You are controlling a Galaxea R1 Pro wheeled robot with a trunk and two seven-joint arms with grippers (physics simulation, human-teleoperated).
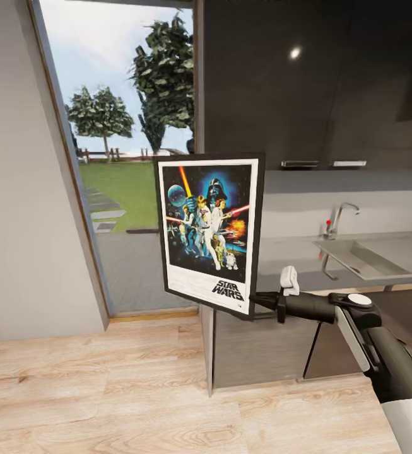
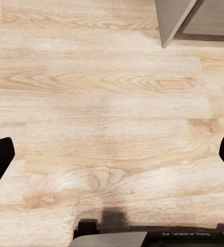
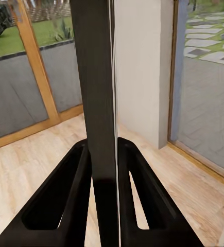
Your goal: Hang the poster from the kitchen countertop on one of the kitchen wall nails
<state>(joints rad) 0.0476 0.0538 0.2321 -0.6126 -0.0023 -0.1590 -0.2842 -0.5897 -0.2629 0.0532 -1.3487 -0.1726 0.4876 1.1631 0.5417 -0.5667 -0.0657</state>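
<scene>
The framed Star Wars poster (image 1: 209, 232) hangs upright in the air in front of the glass door, slightly tilted, its artwork facing me. My right gripper (image 1: 256, 301) is shut on its lower right edge; in the right wrist view both fingers (image 3: 73, 198) press the poster's dark edge (image 3: 99, 103) between them. The grey kitchen countertop (image 1: 294, 255) with steel sink (image 1: 382, 255) and chrome tap (image 1: 338, 217) lies behind and right of the poster. In the left wrist view my left gripper (image 2: 112, 157) stands open over bare wood floor. I make out no wall nail.
A large glass door (image 1: 123, 189) onto a garden fills the left middle, with an off-white wall (image 1: 23, 189) beside it. Dark upper cabinets (image 1: 319, 75) hang over the counter. The counter's end panel (image 1: 209, 353) stands directly below the poster. Wood floor (image 1: 105, 403) spreads in front.
</scene>
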